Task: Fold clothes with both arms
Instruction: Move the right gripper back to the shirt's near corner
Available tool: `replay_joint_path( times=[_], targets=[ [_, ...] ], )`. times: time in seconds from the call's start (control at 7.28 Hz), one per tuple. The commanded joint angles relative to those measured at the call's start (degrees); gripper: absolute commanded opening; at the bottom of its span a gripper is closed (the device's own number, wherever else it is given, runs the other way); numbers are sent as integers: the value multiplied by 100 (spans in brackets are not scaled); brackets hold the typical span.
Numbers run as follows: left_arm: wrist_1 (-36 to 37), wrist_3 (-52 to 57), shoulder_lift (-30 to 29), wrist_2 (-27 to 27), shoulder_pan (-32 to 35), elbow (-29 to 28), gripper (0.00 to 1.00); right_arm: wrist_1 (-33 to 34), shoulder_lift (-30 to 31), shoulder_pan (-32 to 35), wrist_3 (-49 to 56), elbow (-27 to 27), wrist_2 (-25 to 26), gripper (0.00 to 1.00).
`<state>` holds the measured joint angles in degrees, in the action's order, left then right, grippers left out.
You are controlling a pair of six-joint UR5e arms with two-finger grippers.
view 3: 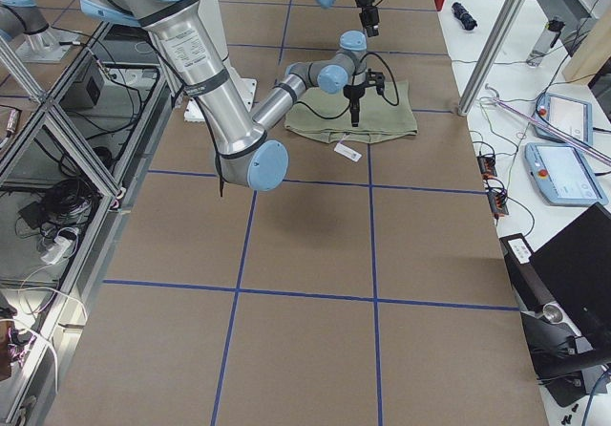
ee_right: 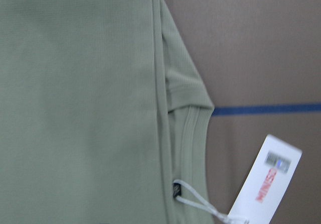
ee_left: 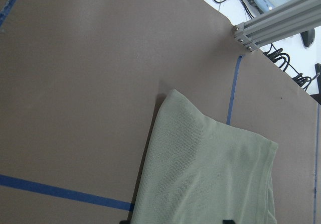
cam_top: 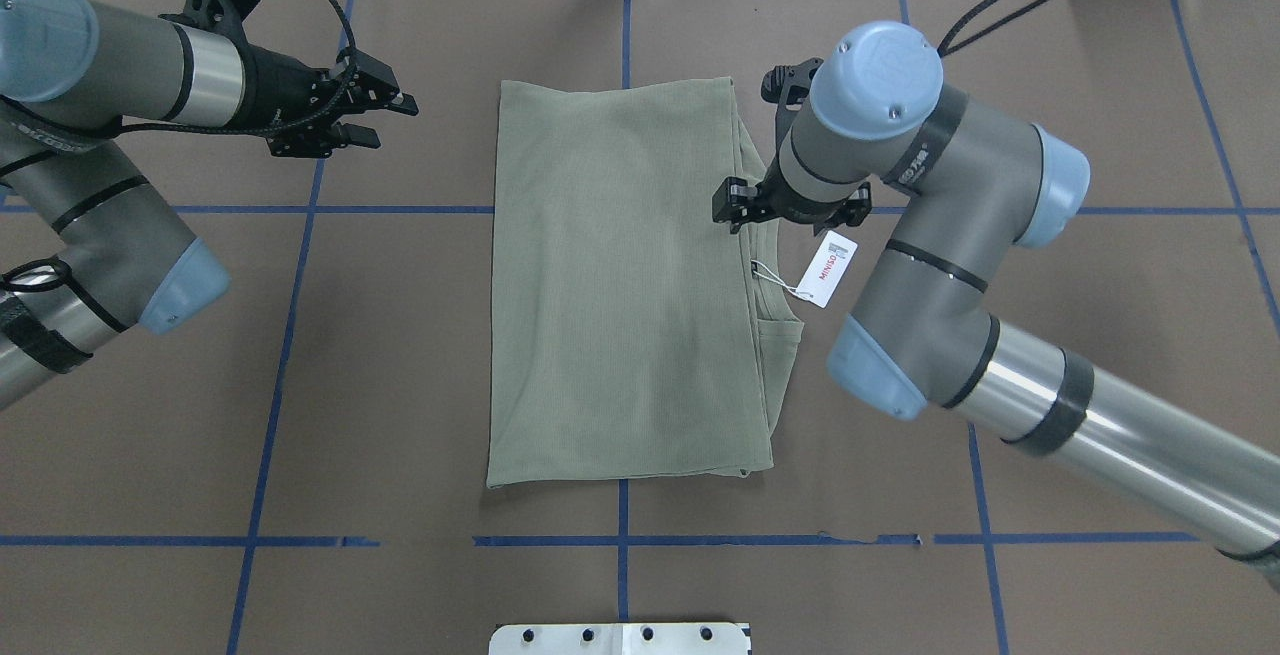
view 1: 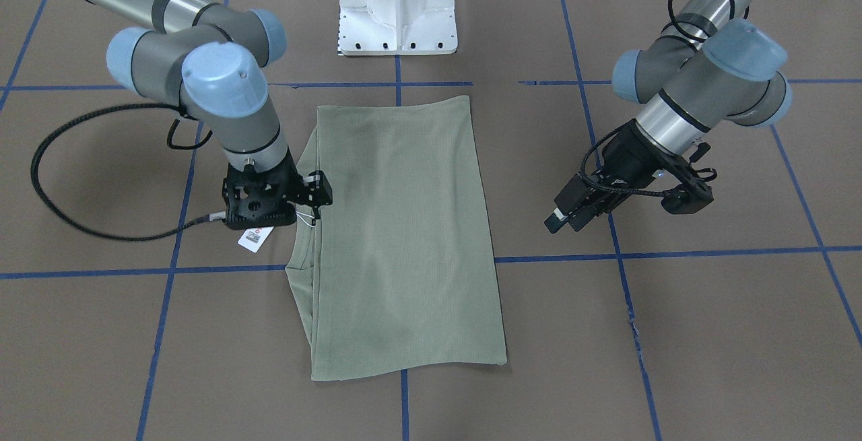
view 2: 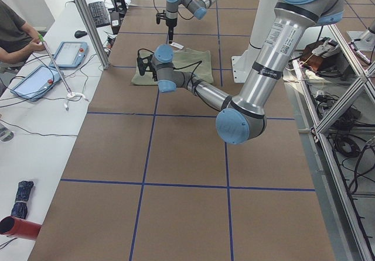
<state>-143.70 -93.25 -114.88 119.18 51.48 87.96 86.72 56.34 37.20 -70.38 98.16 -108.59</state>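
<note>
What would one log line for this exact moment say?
shirt folded to rectangle on table | right gripper above collar edge beside tag, jaws open | left gripper open over table, off shirt

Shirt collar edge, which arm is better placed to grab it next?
Likely right: the right arm hangs over the collar edge by the tag; the left arm is off the shirt.

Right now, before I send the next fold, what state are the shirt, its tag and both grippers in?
shirt: folded into a rectangle, flat on the table, collar edge showing on the robot's right side.
hang tag: on its string, lying on the table beside the collar.
left gripper: open, empty, over bare table clear of the shirt.
right gripper: pointing down by the collar edge; open.
</note>
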Motion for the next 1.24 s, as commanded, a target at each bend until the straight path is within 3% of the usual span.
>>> replay_joint_path(
  times=[0.0, 0.14, 0.55, 1.1],
  targets=[
    [0, 0, 19, 0, 3, -24, 68, -6, 228, -1078, -2603, 695, 1175, 98],
    [-44, 9, 97, -9, -6, -33, 68, 2, 402, -1370, -3143, 809, 1504, 97],
    [-27, 132, 115, -44, -32, -33, 68, -6, 816, -1716, -4008, 889, 1507, 95],
    [-35, 132, 115, -53, -32, -25, 68, -226, 904, -1989, -4230, 836, 1507, 92]
  ],
)
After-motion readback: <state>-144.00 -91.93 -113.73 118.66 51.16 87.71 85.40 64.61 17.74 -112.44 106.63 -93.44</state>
